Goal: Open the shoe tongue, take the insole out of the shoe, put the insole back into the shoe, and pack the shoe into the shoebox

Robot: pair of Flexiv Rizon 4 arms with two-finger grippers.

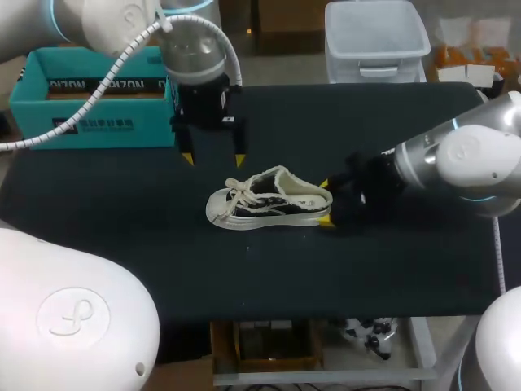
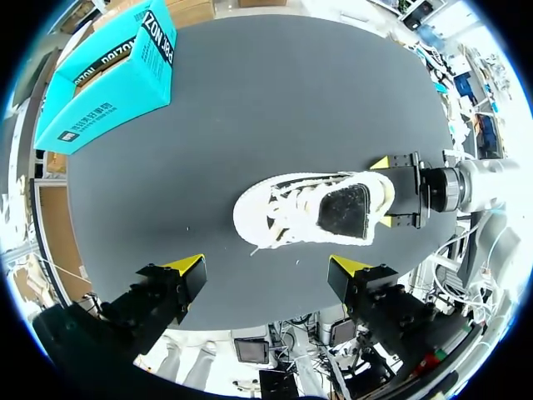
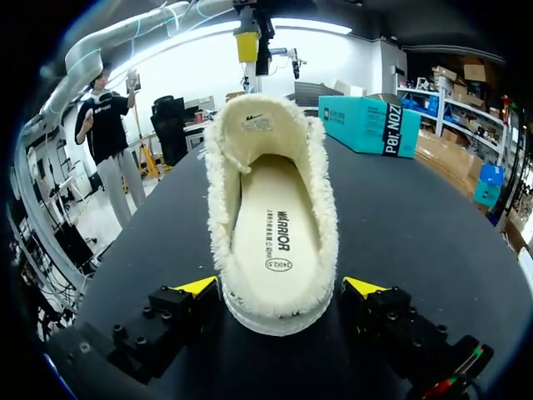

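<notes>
A white sneaker (image 1: 269,204) with dark side panels lies mid-frame on the table (image 1: 122,212), laces tied in a bow. The right pincer (image 1: 326,201), open, straddles its heel; the left pincer (image 1: 213,159) hangs open.

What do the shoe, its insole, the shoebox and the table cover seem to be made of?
shoe: looks like canvas, with a frayed cream edge around the opening; its smooth white sole is probably rubber.
insole: matte cream fabric face, likely foam below.
shoebox: teal cardboard with flat printed walls.
table cover: a dark matte mat, perhaps felt or rubber.
</notes>
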